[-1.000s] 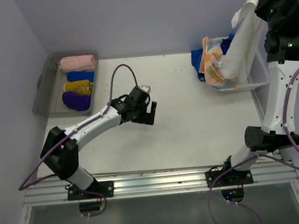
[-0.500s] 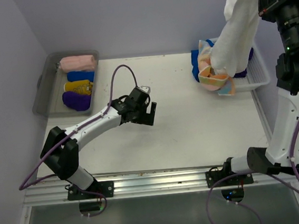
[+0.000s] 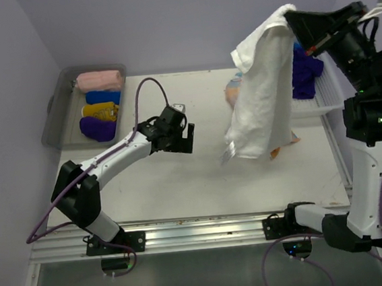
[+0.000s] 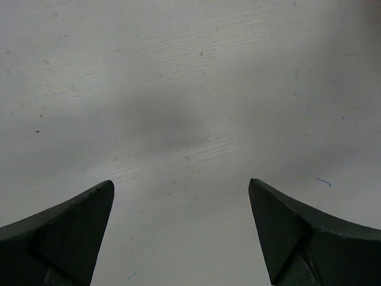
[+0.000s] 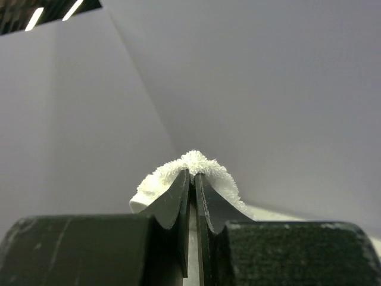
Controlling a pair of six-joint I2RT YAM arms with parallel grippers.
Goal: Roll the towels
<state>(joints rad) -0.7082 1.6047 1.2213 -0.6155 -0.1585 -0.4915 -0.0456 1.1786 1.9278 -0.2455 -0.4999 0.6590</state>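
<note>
White towel (image 3: 261, 102): hanging full length over the right half of the table (image 3: 181, 184), top corner being pinched in the tightly closed right gripper (image 3: 293, 19), lower edge dangling near the surface. Grey tub (image 3: 50, 123): sitting far left, holding pink roll (image 3: 99, 81), blue roll (image 3: 102, 97), yellow roll (image 3: 100, 111), purple roll (image 3: 97, 128) side by side. White basket (image 3: 326, 106): standing far right, holding a dark blue-purple cloth (image 3: 306, 71). Left gripper (image 3: 189, 140): hovering over the table near centre, jaws standing wide apart, holding nothing.
</note>
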